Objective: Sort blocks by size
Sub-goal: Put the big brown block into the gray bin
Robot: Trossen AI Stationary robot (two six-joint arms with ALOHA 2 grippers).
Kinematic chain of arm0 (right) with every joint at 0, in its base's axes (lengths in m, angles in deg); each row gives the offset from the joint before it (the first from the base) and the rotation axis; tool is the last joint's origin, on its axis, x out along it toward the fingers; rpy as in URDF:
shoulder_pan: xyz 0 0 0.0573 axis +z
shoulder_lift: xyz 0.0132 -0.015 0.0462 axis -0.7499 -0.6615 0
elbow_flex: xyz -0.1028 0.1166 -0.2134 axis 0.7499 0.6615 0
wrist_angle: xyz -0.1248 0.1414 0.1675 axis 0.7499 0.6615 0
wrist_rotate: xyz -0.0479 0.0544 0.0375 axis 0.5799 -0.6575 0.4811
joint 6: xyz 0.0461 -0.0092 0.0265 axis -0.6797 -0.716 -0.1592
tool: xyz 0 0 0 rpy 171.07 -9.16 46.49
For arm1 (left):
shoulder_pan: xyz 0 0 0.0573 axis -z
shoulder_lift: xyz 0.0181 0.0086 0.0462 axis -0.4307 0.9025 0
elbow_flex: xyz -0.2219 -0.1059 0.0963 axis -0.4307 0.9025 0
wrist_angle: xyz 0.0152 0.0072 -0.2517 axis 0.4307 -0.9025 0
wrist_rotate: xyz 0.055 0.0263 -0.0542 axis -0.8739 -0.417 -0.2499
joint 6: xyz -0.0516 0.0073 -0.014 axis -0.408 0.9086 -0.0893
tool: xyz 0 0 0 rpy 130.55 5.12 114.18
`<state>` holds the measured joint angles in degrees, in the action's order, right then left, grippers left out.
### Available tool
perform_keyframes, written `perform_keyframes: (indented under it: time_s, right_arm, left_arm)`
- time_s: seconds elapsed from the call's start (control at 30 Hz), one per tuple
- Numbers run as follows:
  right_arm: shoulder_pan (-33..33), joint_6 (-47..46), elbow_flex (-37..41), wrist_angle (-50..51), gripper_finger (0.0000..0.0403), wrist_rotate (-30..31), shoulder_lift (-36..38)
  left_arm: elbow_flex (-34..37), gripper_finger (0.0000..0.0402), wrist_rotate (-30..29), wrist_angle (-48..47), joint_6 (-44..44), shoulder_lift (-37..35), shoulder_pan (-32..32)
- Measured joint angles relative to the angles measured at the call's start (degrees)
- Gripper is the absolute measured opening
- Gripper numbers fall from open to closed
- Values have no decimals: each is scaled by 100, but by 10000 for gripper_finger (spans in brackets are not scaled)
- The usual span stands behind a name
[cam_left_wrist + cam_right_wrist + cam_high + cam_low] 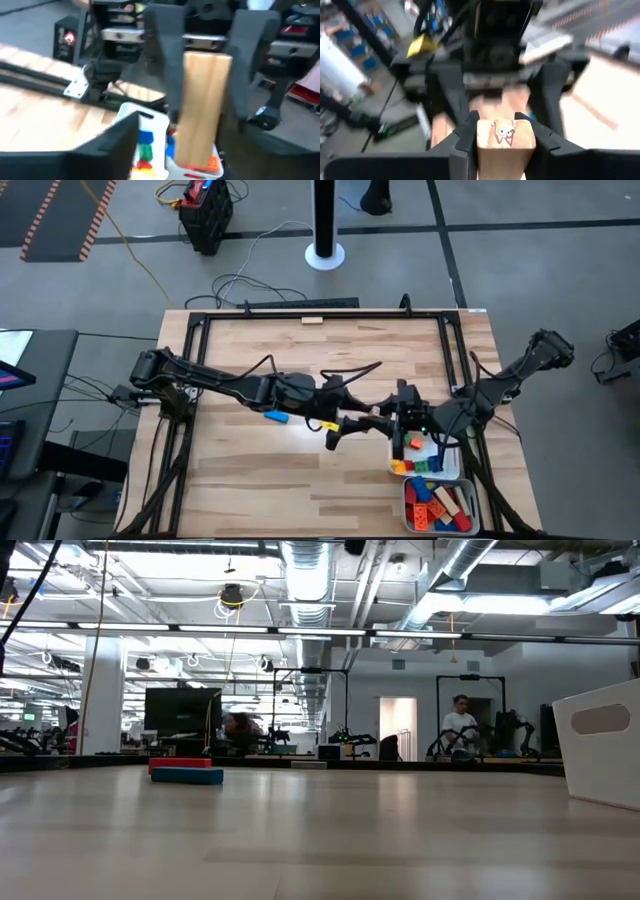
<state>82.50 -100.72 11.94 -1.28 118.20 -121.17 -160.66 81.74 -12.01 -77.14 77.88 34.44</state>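
I see the right gripper (506,142) shut on a tan wooden block (506,150) above the table; left gripper (205,95) stands open around it, w/ fingers apart.

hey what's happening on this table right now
The two arms meet over the middle of the table, passing a tan wooden block from one to the other. The right gripper has its fingers against the block's end, while the left gripper faces it with fingers spread on either side. Two white trays at the table's near right corner hold coloured bricks. A blue brick lies loose on the wood.
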Motion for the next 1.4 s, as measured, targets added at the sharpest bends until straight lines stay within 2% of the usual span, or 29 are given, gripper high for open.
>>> perform_keyframes:
  time_s: [0.07, 0.13, 0.23, 0.3, 0.43, 0.67, 0.77, 0.87, 0.97, 1.2, 1.4]
  right_arm:
    - [169, -380, 0, 460, 126, -71, 111]
    - [409, -939, 0, 1025, 126, -237, 212]
    - [847, -1924, 0, 1987, 126, -272, 319]
    - [1188, -2659, 0, 2579, 126, -306, 335]
    - [1874, -4163, 0, 3401, 126, -911, 256]
    - [2938, -6460, 0, 4257, 126, -1521, -356]
    - [3287, -7185, 2, 4313, 126, -1897, -731]
    - [3516, -7727, 2, 4222, 129, -2506, -1055]
    - [3717, -8034, 2, 4169, 148, -2899, -1352]
    - [3756, -8466, 4, 4169, 168, -3083, -1812]
    - [3605, -8694, 3, 4213, 176, -3297, -1534]
  left_arm:
    - [-1, 294, -40, -262, -131, 1, -16]
    - [-1, 336, -140, -585, -310, 1, -41]
    - [-1, 362, -177, -1146, -575, 1, -89]
    - [-1, 363, -150, -1558, -668, 1, -97]
    - [-1, 352, -31, -2326, -760, 1, -155]
    - [-1, 343, 119, -3578, -773, 1, -312]
    - [-1, 342, 132, -4127, -559, 1, -402]
    - [-1, 342, 215, -4589, -257, 1, -482]
    - [-1, 342, 385, -4889, -8, 1, -561]
    - [-1, 342, 497, -5112, 546, 1, -684]
    - [47, 342, 1130, -5759, 1553, 1, -663]
